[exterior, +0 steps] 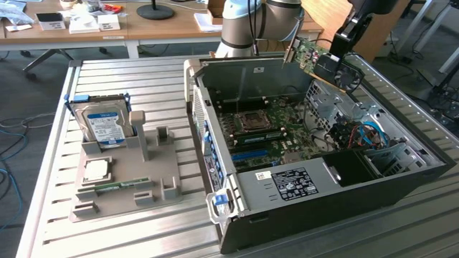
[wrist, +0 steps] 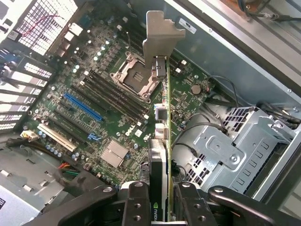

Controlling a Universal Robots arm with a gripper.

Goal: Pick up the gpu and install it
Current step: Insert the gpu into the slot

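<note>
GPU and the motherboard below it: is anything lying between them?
Nothing that shows. In the wrist view the gpu, clamped in the gripper, hangs over the motherboard with only open air beneath it.

Wooden desks [exterior: 179, 26] behind slatted table [exterior: 122, 75]

Green circuit-board gpu [exterior: 315, 56] with dull metal bracket [wrist: 159, 37], ribbed metal table [exterior: 129, 80]

Robotics lab, slatted aluminium workbench [exterior: 143, 231], open computer case [exterior: 344, 200], wooden desks [exterior: 169, 27] behind, floor cables [exterior: 10, 127]
</note>
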